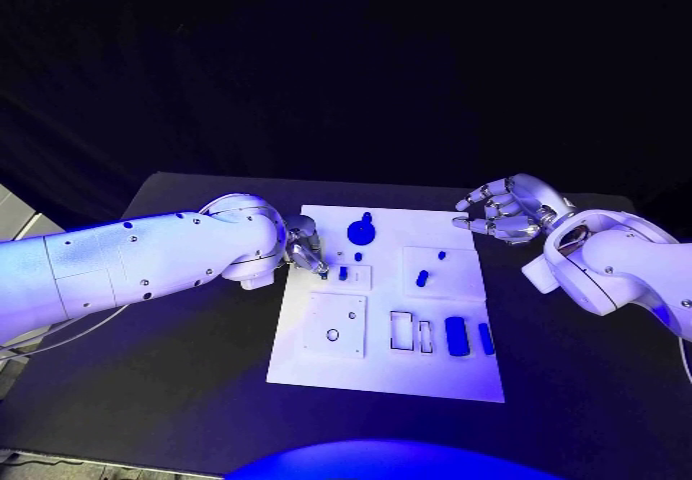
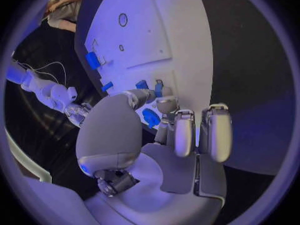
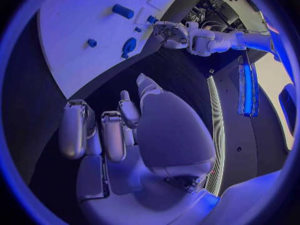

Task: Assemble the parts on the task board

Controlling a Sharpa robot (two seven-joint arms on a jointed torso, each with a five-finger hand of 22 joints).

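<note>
The left silver hand (image 1: 306,250) is pinching a small blue plastic peg (image 1: 343,272) upright at the white task board's (image 1: 382,375) left-centre recess; the right silver hand (image 1: 505,212), fingers loosely spread, is hovering well apart.

No readable text, labels, numbers or signs anywhere in views.

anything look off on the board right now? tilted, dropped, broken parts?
Nothing stands out. The task board lies flat on the black table, undamaged as far as visible. The blue parts all sit on it, none on the table. The left robot hand is at a small part near the board's left edge; the right robot hand hovers open beside the board.
</note>
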